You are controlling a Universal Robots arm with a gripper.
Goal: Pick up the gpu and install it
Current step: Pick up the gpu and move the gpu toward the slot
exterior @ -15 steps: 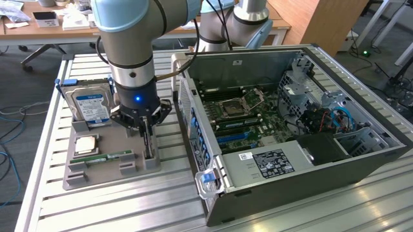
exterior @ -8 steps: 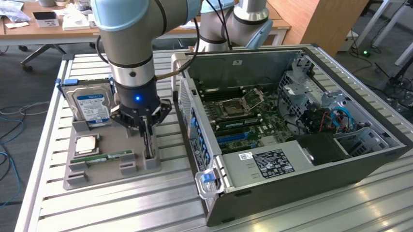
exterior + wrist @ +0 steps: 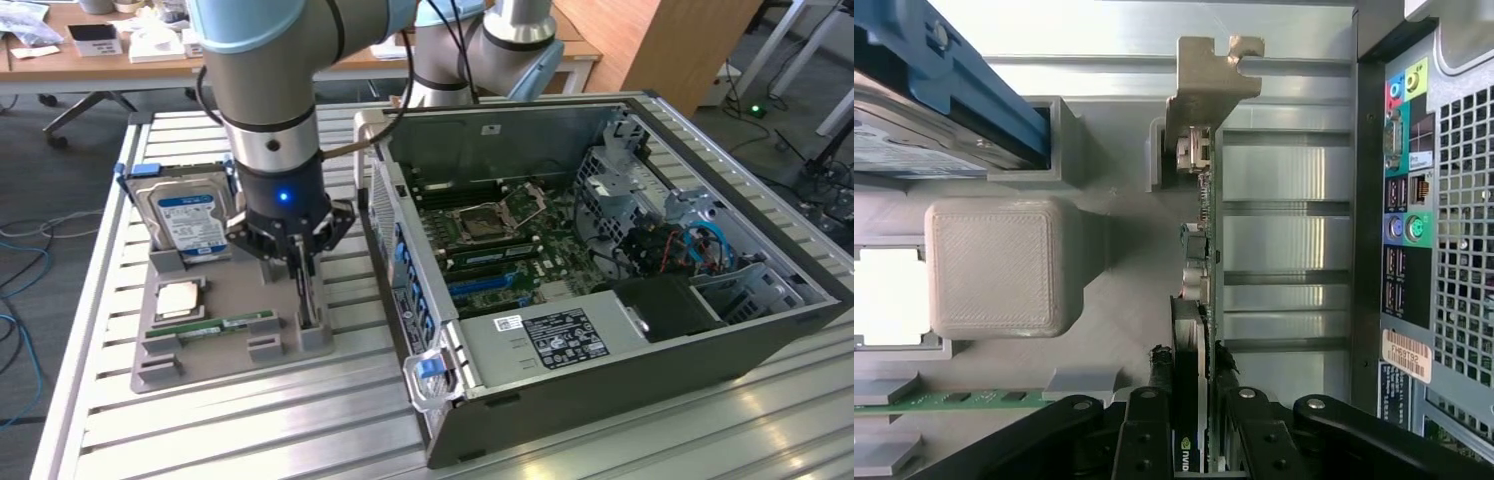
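At the exterior view's left, a blue-labelled hard drive (image 3: 187, 222) is seen upright at the far end of a grey fixture tray (image 3: 254, 290), with a processor (image 3: 180, 298) laid flat and a narrow green memory stick (image 3: 230, 325) standing on its edge nearer the camera. Just to the right of these, the arm (image 3: 274, 90) is brought straight down from above, its wrist held vertical and a blue light lit on it. The tool (image 3: 300, 262) is pointed down at the tray's right edge. The gpu (image 3: 311, 305) stands there on its long edge in a slot of the tray. In the wrist view the tool (image 3: 1192, 385) is set narrow on the gpu (image 3: 1197, 300). Its black fingers (image 3: 1159, 400) are pressed against both faces near one end. The pale metal bracket (image 3: 1204, 80) at the other end is left free, beyond the tray's end post. A rounded grey block (image 3: 1004, 265) of the tray stands near the card on the side away from the case, with bare tray floor between them. On the other side, only a narrow strip of slatted aluminium worktop (image 3: 267, 420) separates the tray's edge from the computer case (image 3: 601, 400). The case lies on its side with its top open. Its rear port panel (image 3: 1404, 200) is turned toward the card. At the right, the motherboard (image 3: 507, 240) lies exposed inside the case, bounded by the case walls and a grey metal box at the near end.
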